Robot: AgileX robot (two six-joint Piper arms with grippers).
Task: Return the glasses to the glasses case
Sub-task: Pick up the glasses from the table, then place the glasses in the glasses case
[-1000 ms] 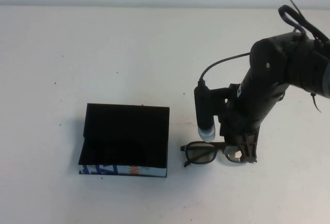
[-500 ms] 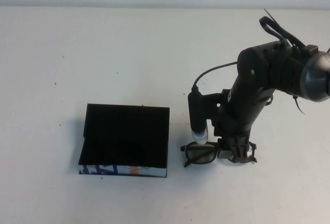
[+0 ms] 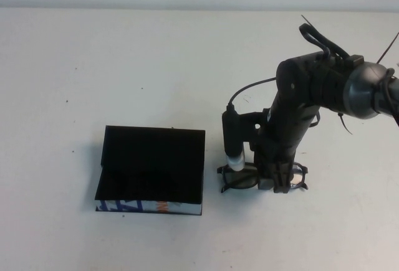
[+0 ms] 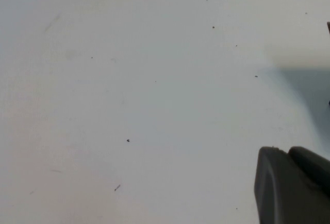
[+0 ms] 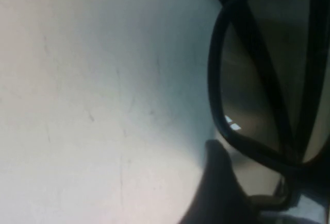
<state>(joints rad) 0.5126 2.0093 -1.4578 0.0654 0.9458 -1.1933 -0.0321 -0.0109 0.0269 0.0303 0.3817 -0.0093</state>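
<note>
The case (image 3: 150,170) lies open on the white bench (image 3: 124,65), left of centre, lid raised at the far side, patterned front facing near. The glasses (image 3: 240,177) lie on the bench just right of the case, apart from it.

The right tool (image 3: 277,180) is down over the middle of the glasses, its fingers at the frame; whether it is clenched on the frame cannot be told. In the right wrist view one lens (image 5: 268,80) shows at the upper right beside a dark finger (image 5: 221,193).

The left tool (image 4: 294,185) shows only as a dark edge above bare bench; it is closed and empty.
</note>
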